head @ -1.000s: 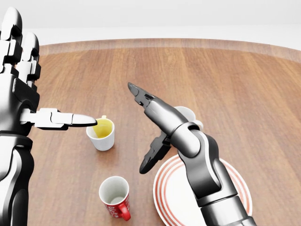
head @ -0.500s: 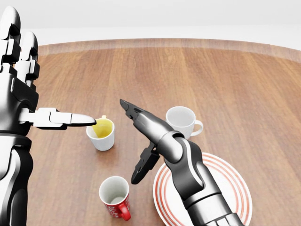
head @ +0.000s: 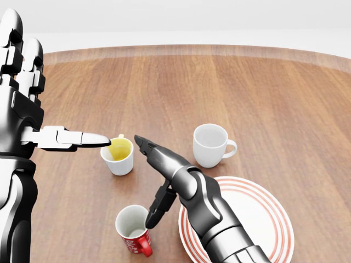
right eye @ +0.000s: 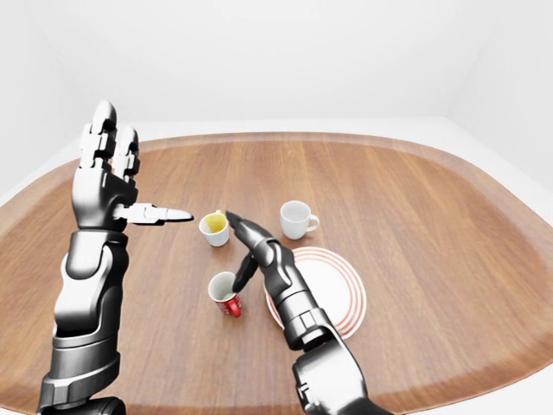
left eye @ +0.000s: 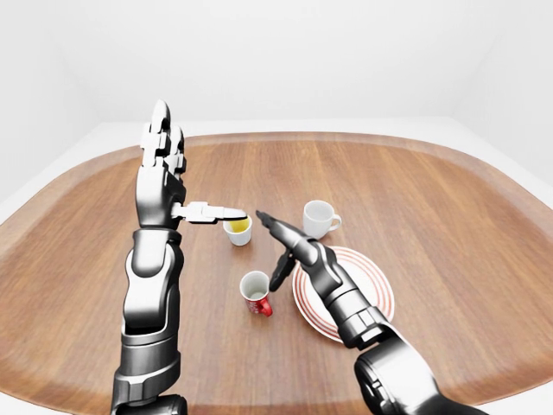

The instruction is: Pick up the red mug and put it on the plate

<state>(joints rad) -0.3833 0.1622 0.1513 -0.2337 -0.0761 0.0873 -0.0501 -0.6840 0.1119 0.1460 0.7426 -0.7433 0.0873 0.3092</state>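
Note:
The red mug [head: 134, 230] stands upright with a white inside and its handle toward the bottom right, at the bottom of the head view. To its right lies the white plate [head: 274, 219] with red rings. My right hand [head: 143, 182] is open and reaches over the plate's left edge. Its thumb [head: 156, 208] hangs just above the mug's right rim, and its long fingers [head: 156, 153] point up and left. My left hand [head: 60, 85] is raised open at the left, holding nothing, with its thumb [head: 82, 138] pointing right.
A white cup with a yellow inside [head: 119, 155] stands just beyond the left thumb tip, above the red mug. A plain white mug [head: 209, 143] stands above the plate. The wooden table [left eye: 449, 199] has a raised rim.
My right hand has moved down and left, off the white mug and toward the red mug, so its thumb now hangs by the rim. The left arm has stayed still.

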